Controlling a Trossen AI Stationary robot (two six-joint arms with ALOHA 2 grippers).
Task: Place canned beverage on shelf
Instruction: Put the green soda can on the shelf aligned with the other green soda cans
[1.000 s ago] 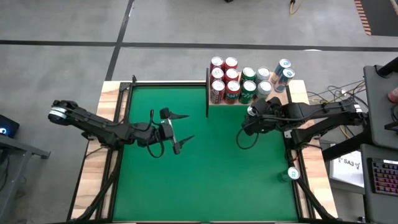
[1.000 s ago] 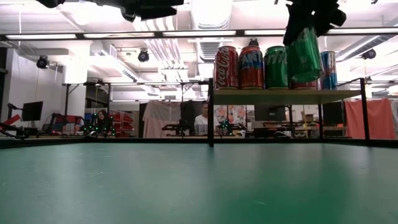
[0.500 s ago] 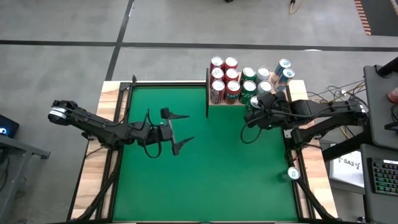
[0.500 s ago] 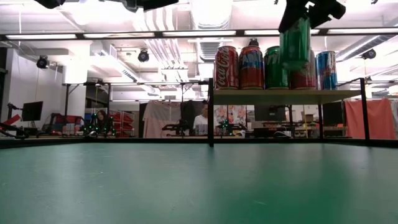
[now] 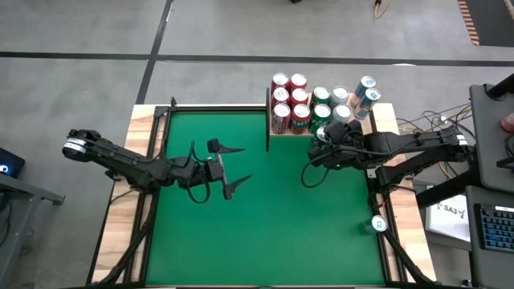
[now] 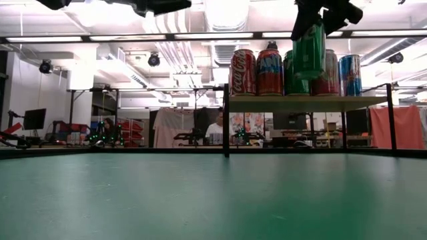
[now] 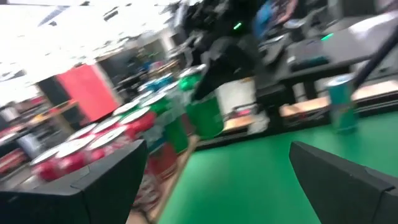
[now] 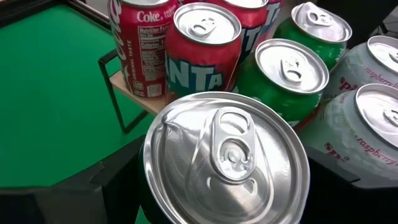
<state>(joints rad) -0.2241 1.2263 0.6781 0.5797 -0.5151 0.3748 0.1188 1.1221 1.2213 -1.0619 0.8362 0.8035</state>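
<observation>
A: Surface status?
B: Green felt tabletop, bare in the middle, light-wood border. Shelf sits at the 1 o'clock corner in the high view: a wood board on black posts, crowded with cans, red, green and blue.

A: Where's the task can?
B: Green can is in the air, clamped in the right gripper, just in front of the shelf's row and slightly tilted. Its silver lid fills the right wrist view.

A: Left arm?
B: Left gripper hangs over the felt at 9 o'clock, jaws spread wide, nothing in them.

A: Anything else on the table?
B: 1 more can standing at the 4 o'clock edge.

A: Room?
B: Workshop: ceiling strip lights, racks, a seated person behind the table, and a red partition at far right.
</observation>
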